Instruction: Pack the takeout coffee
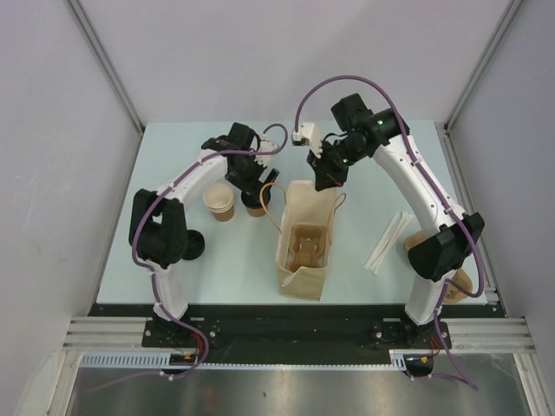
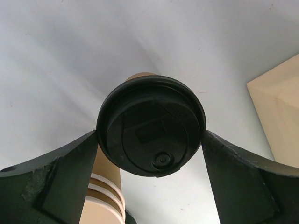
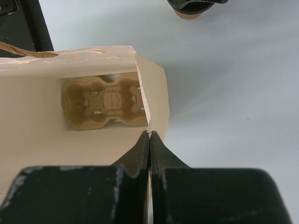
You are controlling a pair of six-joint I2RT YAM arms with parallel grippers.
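At the bag [image 3: 157,93] rim, right claw [image 3: 149,136] pinches.

Left wrist view: lidded cup [image 2: 140,76], body largely hidden beneath its lid [image 2: 152,126]; stacked cups [image 2: 106,198], cut by lower edge; paper bag [image 2: 278,116], cut by right edge.

Three cams: one wide shot, two really close ones

The overhead sits above and behind the arms, looking down on the whole table [image 1: 373,173], with the arm bases [image 1: 169,322] along the bottom of the frame. The left wrist cam is almost on top of a lidded cup [image 2: 152,126] (corner of the paper bag [image 2: 280,107] at its right edge). The right wrist cam looks straight down into that bag onto the cup tray [image 3: 105,102], with the cup at its top edge. All three views share the bag.
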